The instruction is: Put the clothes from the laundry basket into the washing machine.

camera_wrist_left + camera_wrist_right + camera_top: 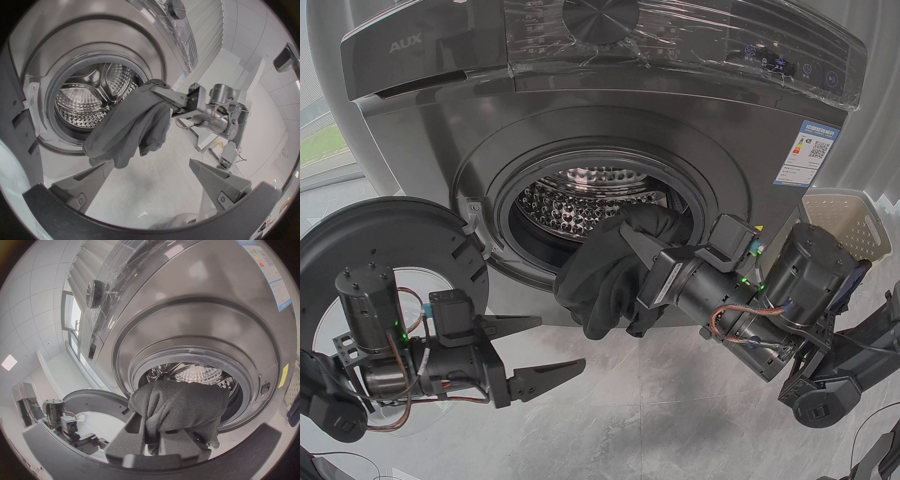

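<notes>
Head view: the right claw [631,240] is clamping a limp black fabric garment [600,281] at the mouth of the grey front-loading washing machine [487,144], with most of the cloth drooping below the opening; the left claw [562,342] is hovering low beside the swung-open round door [394,250], its fingers spread and holding nothing; the white perforated plastic laundry basket [850,219] is standing at the machine's right, its contents hard to make out.

Left wrist view: the shiny steel drum [84,93] is showing no clothes in its visible part; the garment [131,125] is hanging outside it, so a release here would likely be dropping it onto the floor [150,193].

Right wrist view: the cloth [181,405] is bunching over the claw [153,440]; a trailing fold could be catching on the door seal [247,380].
</notes>
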Robot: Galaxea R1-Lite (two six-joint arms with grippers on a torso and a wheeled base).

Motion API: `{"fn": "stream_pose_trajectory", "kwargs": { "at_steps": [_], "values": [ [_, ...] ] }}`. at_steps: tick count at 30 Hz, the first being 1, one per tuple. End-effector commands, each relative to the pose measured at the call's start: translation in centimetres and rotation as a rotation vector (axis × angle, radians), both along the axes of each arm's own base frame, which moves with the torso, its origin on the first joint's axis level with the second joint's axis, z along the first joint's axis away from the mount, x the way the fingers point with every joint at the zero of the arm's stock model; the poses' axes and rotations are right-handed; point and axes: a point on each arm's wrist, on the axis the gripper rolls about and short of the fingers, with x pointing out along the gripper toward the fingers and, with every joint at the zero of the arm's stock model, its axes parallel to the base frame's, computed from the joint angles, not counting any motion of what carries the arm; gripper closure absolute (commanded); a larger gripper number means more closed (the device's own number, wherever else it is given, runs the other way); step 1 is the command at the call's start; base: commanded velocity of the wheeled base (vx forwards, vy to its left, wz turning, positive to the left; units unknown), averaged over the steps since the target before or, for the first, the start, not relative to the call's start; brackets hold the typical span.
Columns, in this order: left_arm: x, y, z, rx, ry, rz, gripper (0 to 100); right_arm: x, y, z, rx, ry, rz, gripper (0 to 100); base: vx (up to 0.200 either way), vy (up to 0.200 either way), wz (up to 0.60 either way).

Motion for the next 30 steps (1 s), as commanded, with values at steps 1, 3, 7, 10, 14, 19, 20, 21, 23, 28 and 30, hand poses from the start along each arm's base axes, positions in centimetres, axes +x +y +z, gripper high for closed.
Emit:
{"fn": "stream_pose_trajectory", "kwargs": {
  "at_steps": [1,3,7,10,14,19,20,21,23,28,30],
  "values": [
    [3.4,-2.6,-3.5,0.015,0.067,0.028,0,-1.0,-0.1,0.8,0.020,-0.017,0.023,100,0.000,0.000,0.00],
    [4.3,-3.0,-4.1,0.016,0.066,0.037,0,-1.1,-0.1,0.7,0.015,-0.013,0.023,100,0.000,0.000,0.00],
    [4.9,-3.4,-4.7,0.021,0.079,0.034,0,-1.3,-0.1,0.6,0.012,-0.010,0.027,100,0.000,0.000,0.00],
    [5.8,-4.0,-5.1,0.022,0.078,0.037,0,-1.4,-0.2,0.6,0.012,-0.010,0.027,100,0.000,0.000,0.00],
    [6.8,-4.5,-4.7,-0.012,0.039,0.066,0,-1.4,-0.2,0.6,0.012,-0.010,0.030,100,0.000,0.000,0.00],
    [7.5,-4.9,-4.5,-0.042,0.023,0.092,0,-1.8,-0.3,0.4,0.006,-0.005,0.037,100,0.000,0.000,0.00],
    [7.5,-4.9,-4.5,-0.044,0.019,0.097,0,-1.8,-0.3,0.4,0.006,-0.005,0.037,100,0.000,0.000,0.00],
    [7.6,-4.9,-4.5,-0.047,0.016,0.097,0,-1.8,-0.2,0.4,0.007,-0.006,0.038,100,0.000,0.000,0.00],
    [7.6,-5.0,-4.4,-0.050,0.011,0.097,0,-1.8,-0.2,0.5,0.011,-0.009,0.038,100,0.000,0.000,0.00],
    [8.2,-5.4,-4.1,-0.070,-0.017,0.105,0,-1.8,-0.2,0.5,0.012,-0.011,0.038,100,0.000,0.000,0.00],
    [8.4,-5.4,-4.2,-0.074,-0.021,0.118,0,-1.9,-0.2,0.5,0.015,-0.012,0.041,100,0.000,0.000,0.00]
  ]
}}
